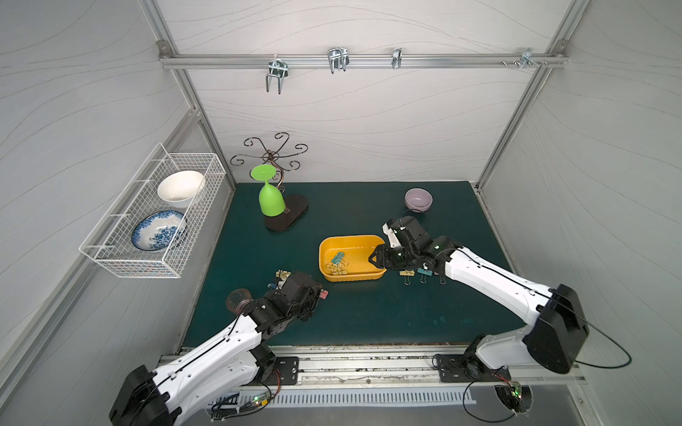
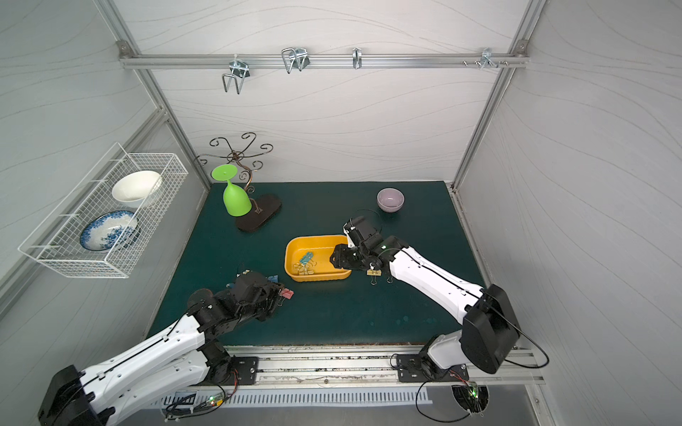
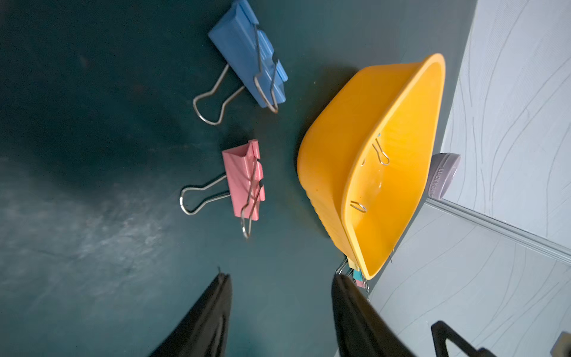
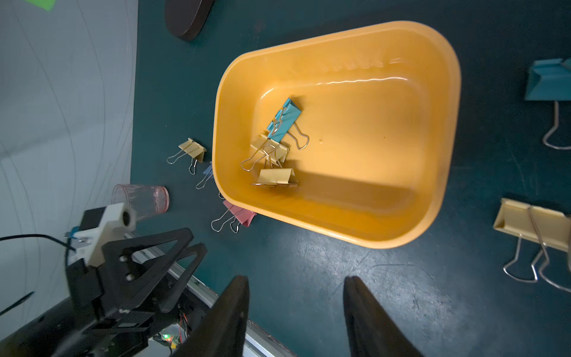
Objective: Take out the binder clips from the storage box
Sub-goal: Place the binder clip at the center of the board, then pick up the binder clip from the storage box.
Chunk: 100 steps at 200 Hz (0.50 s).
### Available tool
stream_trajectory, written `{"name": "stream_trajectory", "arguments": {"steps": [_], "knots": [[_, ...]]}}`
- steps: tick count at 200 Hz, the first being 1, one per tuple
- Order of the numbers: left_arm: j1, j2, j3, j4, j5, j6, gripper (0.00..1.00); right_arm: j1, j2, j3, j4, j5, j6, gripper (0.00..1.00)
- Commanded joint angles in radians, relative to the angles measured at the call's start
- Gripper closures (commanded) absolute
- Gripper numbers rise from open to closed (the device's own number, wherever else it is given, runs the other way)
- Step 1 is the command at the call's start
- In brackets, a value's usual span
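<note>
The storage box (image 1: 350, 238) (image 2: 317, 238), a shallow yellow-orange tray, sits mid-mat. Three binder clips lie in a heap at its left end: a teal one (image 4: 285, 119) and two yellow ones (image 4: 275, 176). A pink clip (image 3: 244, 179) and a blue clip (image 3: 247, 52) lie on the mat just ahead of my left gripper (image 3: 281, 276), which is open and holds nothing. Yellow (image 1: 406, 273) and teal (image 1: 424, 272) clips lie right of the box, by my right arm. My right gripper (image 4: 296, 278) (image 1: 374, 258) hangs open over the box's right end, empty.
A lilac bowl (image 1: 418, 199) stands at the back right. A green cup (image 1: 271, 197) hangs on a metal stand at the back left. A clear pink cup (image 4: 148, 201) stands beside my left arm. A wire basket (image 1: 147, 221) with dishes hangs on the left wall.
</note>
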Motion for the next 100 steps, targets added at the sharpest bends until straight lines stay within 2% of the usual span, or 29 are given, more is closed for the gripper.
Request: {"name": "stream_trajectory", "arguments": {"steps": [1, 21, 46, 72, 100], "knots": [[0.008, -0.092, -0.002, -0.149, -0.076, 0.073, 0.39, 0.041, 0.091, 0.067, -0.051, 0.007, -0.050, 0.47], [0.032, -0.170, -0.005, -0.088, -0.100, 0.270, 0.40, 0.057, 0.174, 0.113, -0.044, 0.026, -0.023, 0.48], [0.068, -0.177, 0.059, -0.067, -0.102, 0.478, 0.45, 0.054, 0.278, 0.173, -0.019, 0.028, 0.046, 0.50], [0.156, -0.081, 0.148, -0.028, 0.058, 0.697, 0.43, 0.047, 0.388, 0.258, 0.001, 0.005, 0.099, 0.51], [0.214, 0.027, 0.231, -0.051, 0.191, 0.854, 0.42, 0.024, 0.493, 0.335, 0.036, -0.046, 0.179, 0.55]]}}
